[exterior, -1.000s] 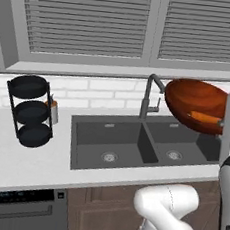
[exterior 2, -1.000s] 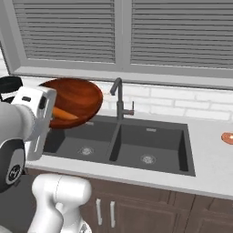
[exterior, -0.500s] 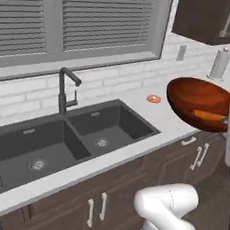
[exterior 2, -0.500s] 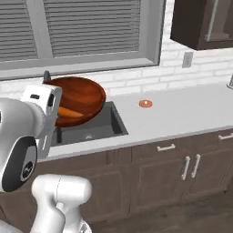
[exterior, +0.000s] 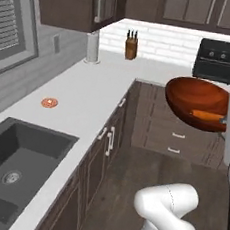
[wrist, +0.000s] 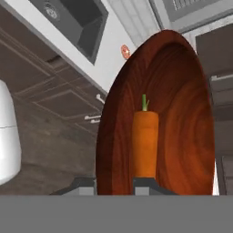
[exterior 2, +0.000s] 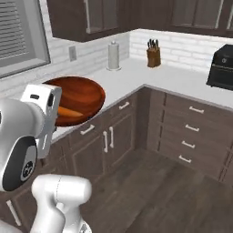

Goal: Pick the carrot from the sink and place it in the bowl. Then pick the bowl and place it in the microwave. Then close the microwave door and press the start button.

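1 bowl [exterior: 198,103] hangs in the air off the table's edge, and you can see the carrot [exterior: 205,115] lying inside it, low against the side nearest the arm. In the hand view the bowl [wrist: 182,113] stands almost on edge to the camera, and the carrot [wrist: 145,143] points its green stub away from the pincer [wrist: 116,184], with its narrower end just above the fingertips. You see the 2 fingertips [wrist: 144,183] straddling the bowl's rim at the bottom of that view, 1 on the outer wall and 1 inside under the carrot, so the pincer is pinching the bowl by its rim. From the right base view the bowl [exterior 2: 86,95] sits just beside the white wrist, over the front edge of the table [exterior 2: 136,73], with the carrot [exterior 2: 69,111] showing as an orange sliver next to the hand.

Look to the lower left corner of the left base view for the sink [exterior: 11,166]: its dark basin and round drain lie well apart from the bowl. A small orange disc [exterior: 49,102] rests on the table [exterior: 89,91] between the sink and the far corner. Near that corner stand a paper towel roll [exterior: 93,47] and a knife block [exterior: 130,47], and a black toaster oven [exterior: 218,60] sits further along the back wall.
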Robot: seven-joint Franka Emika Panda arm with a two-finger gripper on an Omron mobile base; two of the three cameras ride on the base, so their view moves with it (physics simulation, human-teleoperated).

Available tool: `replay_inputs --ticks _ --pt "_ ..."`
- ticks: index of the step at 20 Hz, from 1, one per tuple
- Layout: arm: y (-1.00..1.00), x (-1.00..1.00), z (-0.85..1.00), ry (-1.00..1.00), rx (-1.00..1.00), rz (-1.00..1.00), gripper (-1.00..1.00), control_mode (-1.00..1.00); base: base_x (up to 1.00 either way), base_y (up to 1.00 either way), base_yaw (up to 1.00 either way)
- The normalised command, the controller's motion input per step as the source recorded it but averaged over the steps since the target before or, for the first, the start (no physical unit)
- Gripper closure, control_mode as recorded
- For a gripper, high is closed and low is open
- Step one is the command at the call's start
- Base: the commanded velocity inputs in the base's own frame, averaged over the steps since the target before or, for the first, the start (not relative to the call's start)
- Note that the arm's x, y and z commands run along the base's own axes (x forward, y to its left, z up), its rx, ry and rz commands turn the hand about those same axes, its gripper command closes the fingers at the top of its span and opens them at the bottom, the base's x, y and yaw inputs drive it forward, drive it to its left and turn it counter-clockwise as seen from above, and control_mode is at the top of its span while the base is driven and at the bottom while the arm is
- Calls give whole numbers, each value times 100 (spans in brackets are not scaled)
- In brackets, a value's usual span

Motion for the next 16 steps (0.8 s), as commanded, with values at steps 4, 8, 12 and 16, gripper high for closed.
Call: replay_inputs --ticks 4,8,12,16 --pt "0 0 0 0 0 0 100 100 -5 -3 -93" --pt "0 0 0 0 0 0 100 100 -16 -17 -87" --pt "0 0 0 0 0 0 100 100 -18 -22 -85" --pt "0 0 0 0 0 0 100 100 -18 -31 -83"
